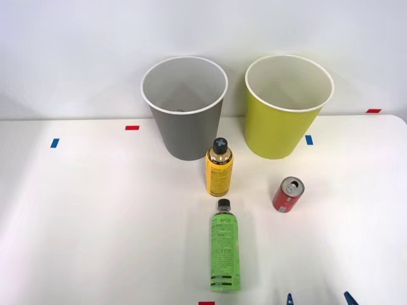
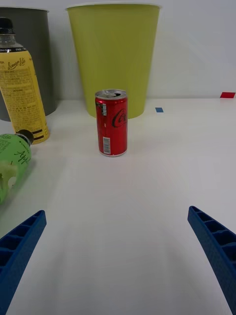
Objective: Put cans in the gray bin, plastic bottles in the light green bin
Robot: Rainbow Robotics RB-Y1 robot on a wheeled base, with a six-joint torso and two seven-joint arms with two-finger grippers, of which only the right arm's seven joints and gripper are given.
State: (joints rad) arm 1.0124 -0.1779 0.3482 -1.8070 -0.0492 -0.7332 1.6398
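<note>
A short red can [image 1: 288,194] [image 2: 111,123] stands upright on the white table, right of centre, in front of the light green bin [image 1: 284,130] [image 2: 114,54]. The gray bin [image 1: 186,130] [image 2: 37,54] stands to that bin's left at the back. A slim green plastic bottle [image 1: 224,253] [image 2: 11,160] lies on its side in the middle, its black cap toward the bins. My right gripper [image 1: 318,298] [image 2: 115,251] is open at the table's front edge, near the can and apart from it, with nothing between its blue fingers [image 2: 216,241].
A yellow bottle [image 1: 219,167] [image 2: 20,86] with a dark cap stands upright between the gray bin and the green bottle. Small red and blue tape marks [image 1: 131,128] dot the table. Bare tabletop spreads out on the left and right.
</note>
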